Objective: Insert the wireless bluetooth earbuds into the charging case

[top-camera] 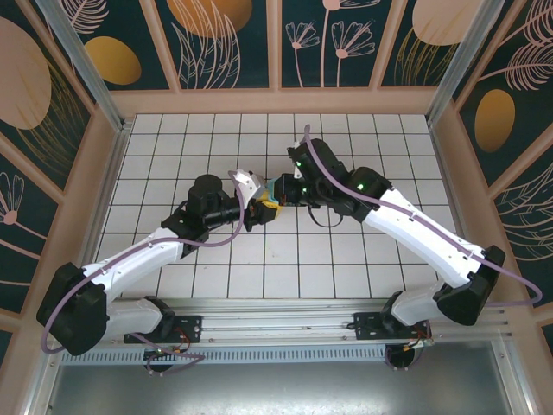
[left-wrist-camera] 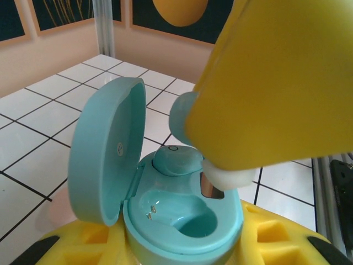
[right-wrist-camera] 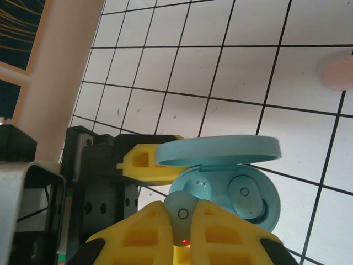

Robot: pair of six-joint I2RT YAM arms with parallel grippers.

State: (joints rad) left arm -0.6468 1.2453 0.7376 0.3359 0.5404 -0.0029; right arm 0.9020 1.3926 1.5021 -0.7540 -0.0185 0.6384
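Two arms meet over the middle of the tiled table [top-camera: 346,259], tips nearly touching. The left gripper [left-wrist-camera: 176,238] is clamped on the case [left-wrist-camera: 234,221], a teal oval held between its yellow fingers [left-wrist-camera: 83,243] with the hinge to one side. Its lid [left-wrist-camera: 105,149] stands swung open, roughly upright.

One light blue bud [left-wrist-camera: 176,160] already sits in the far socket, its round face up. The near socket is bare, and two small metal contact pins show on its floor.

The right gripper [right-wrist-camera: 181,205] is closed on the second blue bud [right-wrist-camera: 178,212], pinched between its yellow fingertips [right-wrist-camera: 149,226]. A red dot glows just beneath the bud in the right wrist view. In that view the bud hangs at the near rim of the open case, by the bare socket and not yet inside it. In the left wrist view the same bud peeks out from behind the big yellow finger, above the seated one. The held bud's white ear tip comes very close to the case's rim — whether it touches, I cannot tell.

Off to the side on the tiles lies a pale pink blob [right-wrist-camera: 336,70], well apart from the case and too blurred to identify.
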